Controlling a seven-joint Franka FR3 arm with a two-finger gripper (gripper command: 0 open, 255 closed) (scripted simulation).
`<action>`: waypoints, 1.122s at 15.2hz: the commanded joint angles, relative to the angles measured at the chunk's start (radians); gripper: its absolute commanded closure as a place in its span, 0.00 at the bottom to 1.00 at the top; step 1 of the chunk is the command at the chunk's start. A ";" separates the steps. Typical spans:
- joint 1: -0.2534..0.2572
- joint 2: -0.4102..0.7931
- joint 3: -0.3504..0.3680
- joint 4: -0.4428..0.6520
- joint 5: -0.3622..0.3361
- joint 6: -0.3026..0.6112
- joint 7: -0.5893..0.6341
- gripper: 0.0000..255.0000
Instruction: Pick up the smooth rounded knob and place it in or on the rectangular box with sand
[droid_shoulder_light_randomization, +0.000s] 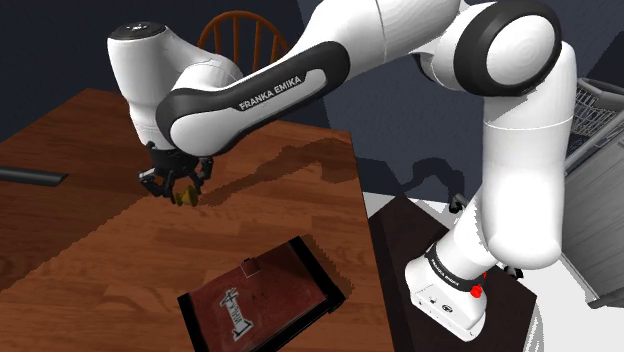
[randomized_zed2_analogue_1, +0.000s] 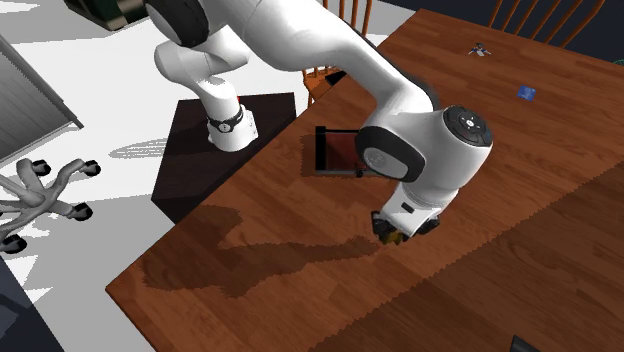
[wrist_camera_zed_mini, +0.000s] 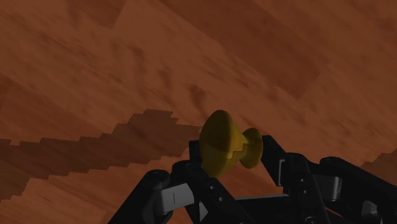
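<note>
2 black fingers of the gripper (wrist_camera_zed_mini: 234, 158) clasp the yellow knob (wrist_camera_zed_mini: 220, 142), axis running finger to finger, low over the wooden table (droid_shoulder_light_randomization: 90, 250); sand box (droid_shoulder_light_randomization: 262, 300) lies apart, toward the stand (droid_shoulder_light_randomization: 395, 235).

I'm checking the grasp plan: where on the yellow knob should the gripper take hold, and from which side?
Likely end to end, from above: one finger on the wide domed cap, the other on the small foot. The knob lies with its axis across the gripper, which clasps it that way; the neck is narrow.
</note>
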 joint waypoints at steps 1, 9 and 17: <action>-0.003 -0.015 0.005 0.009 0.009 -0.022 -0.007 1.00; -0.009 -0.058 0.020 0.055 0.036 -0.106 -0.027 1.00; -0.010 -0.088 0.031 0.116 0.056 -0.193 -0.043 1.00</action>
